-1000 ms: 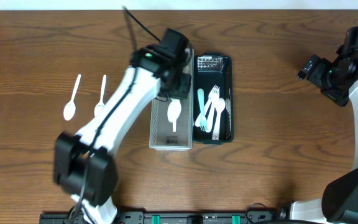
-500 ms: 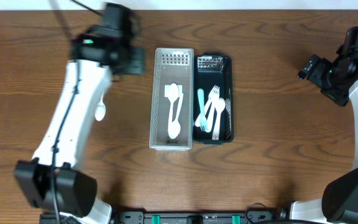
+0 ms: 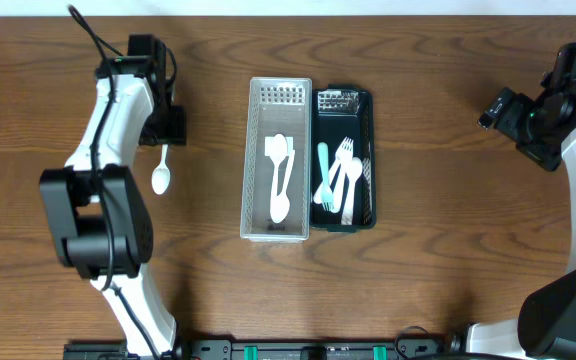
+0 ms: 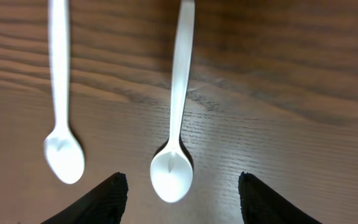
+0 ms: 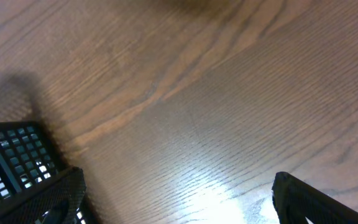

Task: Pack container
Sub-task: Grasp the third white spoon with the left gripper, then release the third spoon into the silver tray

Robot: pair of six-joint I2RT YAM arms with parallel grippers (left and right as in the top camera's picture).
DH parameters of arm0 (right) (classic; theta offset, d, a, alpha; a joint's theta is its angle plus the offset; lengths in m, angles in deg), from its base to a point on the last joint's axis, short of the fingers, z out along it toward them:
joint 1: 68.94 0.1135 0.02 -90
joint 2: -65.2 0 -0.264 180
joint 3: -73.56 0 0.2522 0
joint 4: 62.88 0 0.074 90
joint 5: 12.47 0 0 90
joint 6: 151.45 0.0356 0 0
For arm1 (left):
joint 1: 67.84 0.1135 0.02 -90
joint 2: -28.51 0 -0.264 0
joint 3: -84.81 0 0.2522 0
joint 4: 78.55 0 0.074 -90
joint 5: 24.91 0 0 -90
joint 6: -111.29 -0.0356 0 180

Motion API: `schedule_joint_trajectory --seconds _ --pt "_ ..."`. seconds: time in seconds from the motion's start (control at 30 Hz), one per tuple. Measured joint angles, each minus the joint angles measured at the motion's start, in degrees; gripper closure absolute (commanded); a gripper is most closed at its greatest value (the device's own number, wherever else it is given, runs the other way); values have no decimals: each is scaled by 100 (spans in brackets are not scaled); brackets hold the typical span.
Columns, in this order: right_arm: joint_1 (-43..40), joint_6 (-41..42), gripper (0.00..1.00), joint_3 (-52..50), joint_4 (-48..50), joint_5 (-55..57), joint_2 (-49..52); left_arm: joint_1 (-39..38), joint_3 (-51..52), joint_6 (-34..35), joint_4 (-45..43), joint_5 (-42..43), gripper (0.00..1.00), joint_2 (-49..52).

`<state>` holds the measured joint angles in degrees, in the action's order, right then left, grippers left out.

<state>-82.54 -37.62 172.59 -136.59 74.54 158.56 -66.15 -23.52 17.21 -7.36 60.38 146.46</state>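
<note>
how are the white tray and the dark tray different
The white tray is pale and holds two white spoons; the dark tray is black-green and holds forks plus a teal utensil. The white tray extends slightly lower on the table. Both are long, mesh-walled and sit side by side.

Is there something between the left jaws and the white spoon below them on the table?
Nothing visible. In the left wrist view the open left gripper hovers over the spoon's bowl, bare wood around it; a second spoon lies apart beside it.

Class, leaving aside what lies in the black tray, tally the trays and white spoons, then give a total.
Trays: 2 (white tray, black tray)
Spoons: 4 (upper tray spoon, lower tray spoon, left loose spoon, right loose spoon)
Total: 6
</note>
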Motion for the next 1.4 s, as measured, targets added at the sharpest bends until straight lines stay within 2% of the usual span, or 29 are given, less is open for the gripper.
schedule_joint_trajectory --seconds 0.27,0.57,0.63,0.7,0.8,0.97,1.23,1.4 --pt "0 0 1 0 -31 0 0 4 22 -623 -7 -2 40 457" --pt "0 0 1 0 -109 0 0 28 -7 -809 -22 9 41 907" --pt "0 0 1 0 -120 0 0 37 -7 -815 -22 15 50 914" --pt "0 0 1 0 -127 0 0 48 -7 -809 -22 22 67 918" --pt "0 0 1 0 -140 0 0 63 -7 -815 -39 -4 85 935" --pt "0 0 1 0 -136 0 0 85 -7 -787 -15 -17 94 946" --pt "0 0 1 0 -138 0 0 61 -468 -568 627 122 94 844" --pt "0 0 1 -2 -138 -2 0 -199 -957 -280 918 603 94 -59"
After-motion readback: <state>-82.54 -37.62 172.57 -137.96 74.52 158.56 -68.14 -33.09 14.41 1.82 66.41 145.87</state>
